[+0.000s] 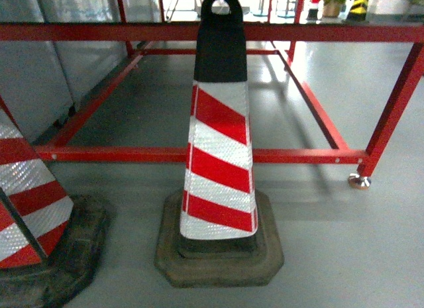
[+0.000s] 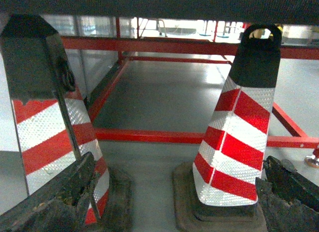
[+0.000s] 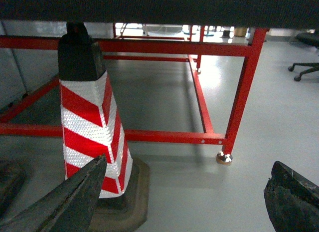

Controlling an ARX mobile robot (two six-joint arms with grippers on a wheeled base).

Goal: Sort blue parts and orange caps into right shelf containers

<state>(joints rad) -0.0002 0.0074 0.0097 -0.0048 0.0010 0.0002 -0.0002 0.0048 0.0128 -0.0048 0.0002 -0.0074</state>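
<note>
Grey glossy floor (image 1: pixel 344 255) ahead of our jaws, two striped cones (image 1: pixel 220 155) standing on it, red frame's (image 1: pixel 199 154) caster foot (image 1: pixel 358 182) resting beyond them.

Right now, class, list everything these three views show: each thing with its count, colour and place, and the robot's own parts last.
Cones: two, red and white stripes with black tops and dark bases; one at centre of the head view, one at its left edge.
Frame: one, red metal, behind the cones, with a low rail near the floor.
Caster: one, metallic, under the frame's right leg.
Floor: grey, glossy.
Chair: one, dark, far right in the right wrist view.
Task parts and crates: none visible.
Left gripper: black fingers apart, empty.
Right gripper: black fingers apart, empty.
</note>
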